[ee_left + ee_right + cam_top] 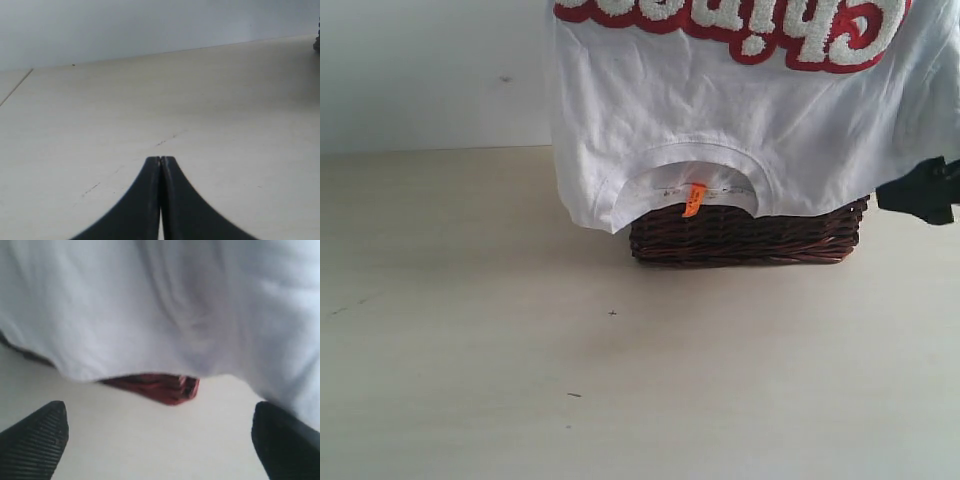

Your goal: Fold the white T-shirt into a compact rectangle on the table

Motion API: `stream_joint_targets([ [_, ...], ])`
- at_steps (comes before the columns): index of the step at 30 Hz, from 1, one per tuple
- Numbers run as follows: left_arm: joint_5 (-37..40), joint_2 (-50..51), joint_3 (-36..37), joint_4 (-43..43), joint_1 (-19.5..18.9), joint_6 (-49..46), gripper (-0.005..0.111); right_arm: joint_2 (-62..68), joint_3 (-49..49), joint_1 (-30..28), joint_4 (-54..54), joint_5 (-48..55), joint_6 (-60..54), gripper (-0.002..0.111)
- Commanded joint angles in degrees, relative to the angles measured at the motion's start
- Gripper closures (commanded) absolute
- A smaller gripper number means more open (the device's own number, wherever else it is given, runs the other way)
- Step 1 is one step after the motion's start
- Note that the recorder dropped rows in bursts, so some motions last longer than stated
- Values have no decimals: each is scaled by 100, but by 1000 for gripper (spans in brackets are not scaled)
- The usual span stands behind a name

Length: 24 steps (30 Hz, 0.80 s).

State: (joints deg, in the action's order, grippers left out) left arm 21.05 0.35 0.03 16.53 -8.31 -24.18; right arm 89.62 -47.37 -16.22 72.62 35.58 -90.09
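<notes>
Pale beige table (520, 400) is lying bare across the foreground of the exterior view, and behind it the white T-shirt (720, 130) is hanging draped over a dark brown wicker basket (750, 240), so the garment is not yet lying on the table. Its ribbed collar (660, 172) is drooping down the basket's front wall with the small orange neck tag (694, 198) dangling in the opening, while the fuzzy red-outlined lettering (750, 25) is showing upside down near the top edge. In the right wrist view, the right gripper (160, 435) is hovering well above the table with its jaws spread wide and nothing between them, facing the sagging white cloth and a strip of basket beneath it. In the left wrist view, the left gripper (160, 165) is sitting clenched on nothing, its fingers pressed together above bare table, well apart from the shirt. Judging by the soft folds, the tee is looking thin, light and limp; it will probably sag, bunch and slide rather than hold any shape, with the lettering patch acting somewhat stiffer. Pinching the firmer shoulder seams beside the collar, or the cloth's hanging edge, seems the surest hold.
</notes>
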Motion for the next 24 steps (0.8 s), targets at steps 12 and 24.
stream_joint_targets([
  [12, -22, -35, -3, 19, 28, -6, 107, 261, 24, -10, 1680, 305, -868, 86],
  [24, -22, -35, -3, 19, 28, -6, 107, -595, 24, -10, 793, 1773, -459, 108],
])
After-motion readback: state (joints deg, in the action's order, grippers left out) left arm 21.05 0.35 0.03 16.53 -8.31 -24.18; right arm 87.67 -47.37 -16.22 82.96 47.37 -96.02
